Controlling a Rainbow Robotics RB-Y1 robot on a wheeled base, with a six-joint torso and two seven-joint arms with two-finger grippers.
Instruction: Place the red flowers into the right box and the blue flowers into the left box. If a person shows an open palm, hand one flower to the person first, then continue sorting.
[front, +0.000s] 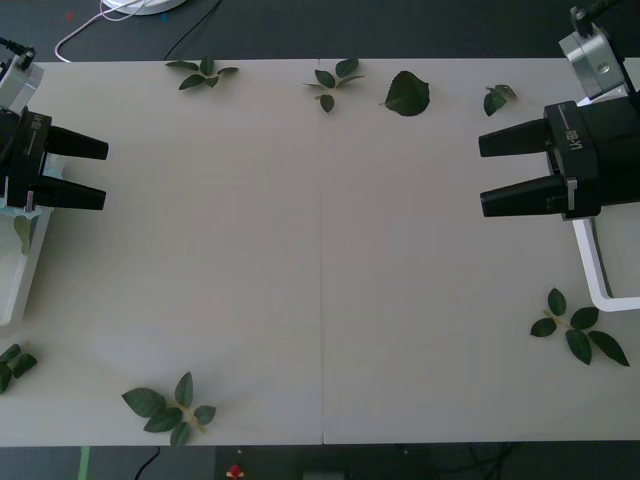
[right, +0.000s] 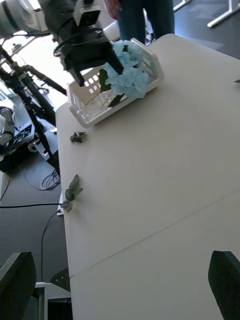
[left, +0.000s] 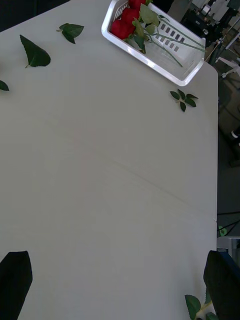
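The blue flowers (right: 131, 75) lie in the left box (right: 87, 112), a white bin at the table's left edge (front: 14, 290). Several red flowers (left: 125, 22) lie in the right box (left: 165, 70), a thin-rimmed white tray at the table's right edge (front: 598, 285). My left gripper (front: 104, 175) hovers open and empty just above the far end of the left box; in the right wrist view that gripper (right: 95, 62) hangs over the bin. At the right, my right gripper (front: 483, 178) is held open and empty beside the right box, fingers pointing toward the table's middle.
Loose green leaf sprigs lie around the table's edges: at the far side (front: 205, 73) (front: 333, 80) (front: 407, 94) (front: 497, 97), near right (front: 578, 328), near left (front: 170, 408) (front: 12, 364). The broad middle of the cream table (front: 320, 260) is bare.
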